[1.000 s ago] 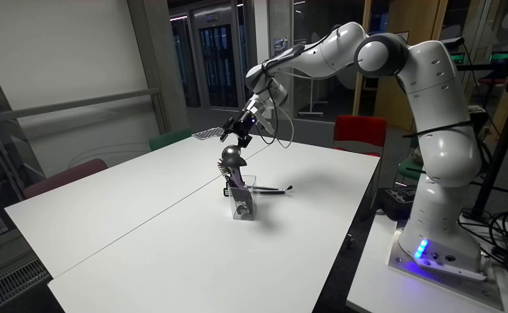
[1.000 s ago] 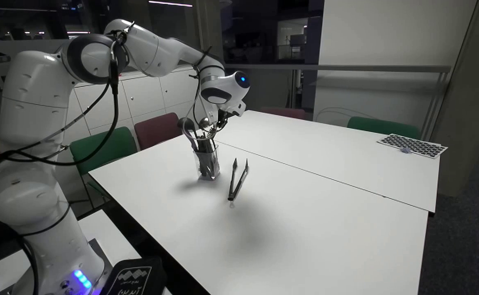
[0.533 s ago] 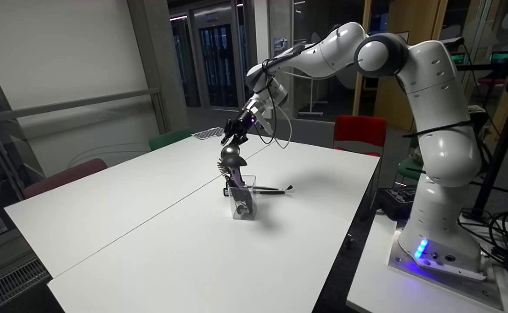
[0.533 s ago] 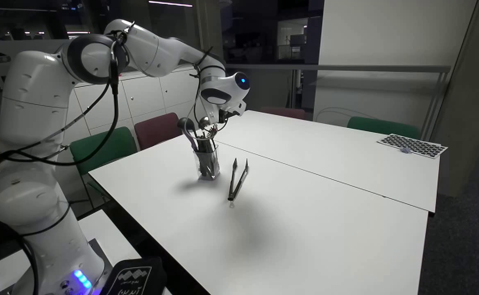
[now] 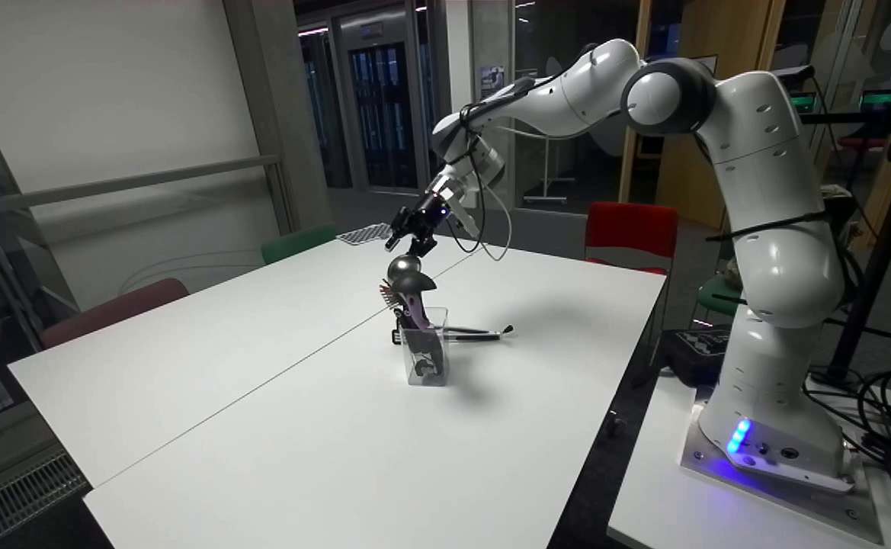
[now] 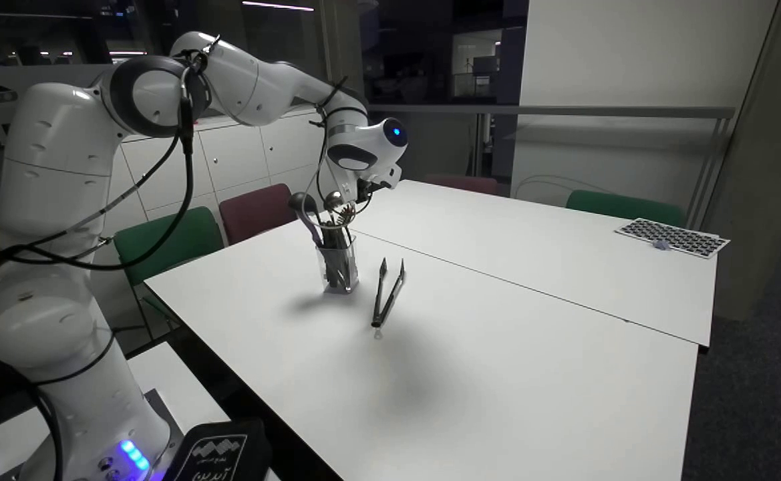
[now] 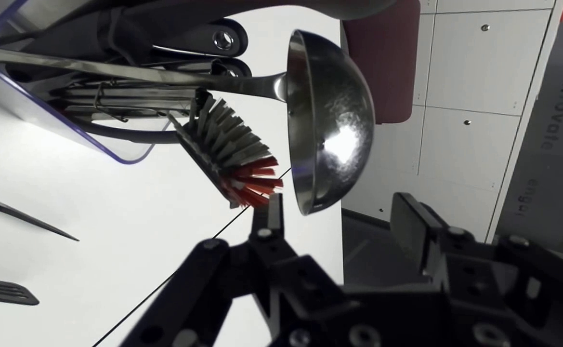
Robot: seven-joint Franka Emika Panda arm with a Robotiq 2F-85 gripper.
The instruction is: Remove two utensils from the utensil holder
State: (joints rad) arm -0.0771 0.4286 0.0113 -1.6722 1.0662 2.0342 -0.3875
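Observation:
The utensil holder [image 7: 76, 127] is a clear box standing upright on the table, also seen in both exterior views. Several utensils lean out of it: a silver ladle [image 7: 339, 125], a brush [image 7: 235, 149] with grey and red bristles, and a dark ladle [image 5: 413, 283]. A dark V-shaped pair of tongs [image 6: 380, 307] lies on the table beside the holder. My gripper [image 7: 339, 212] is open just beyond the silver ladle's bowl, with nothing between its fingers. One fingertip [image 7: 275, 212] is close to the red bristles; whether it touches them I cannot tell.
A white table [image 5: 300, 427] with a seam holds everything. A patterned board [image 6: 674, 237] lies at its far corner. Chairs stand round the edges, among them a red chair [image 5: 632, 229] and a dark red chair [image 6: 263, 214].
The gripper's fingers came closer together half a second ago and have parted again. In the holder, the dark ladle and the brush have shifted slightly. The arm has hardly moved.

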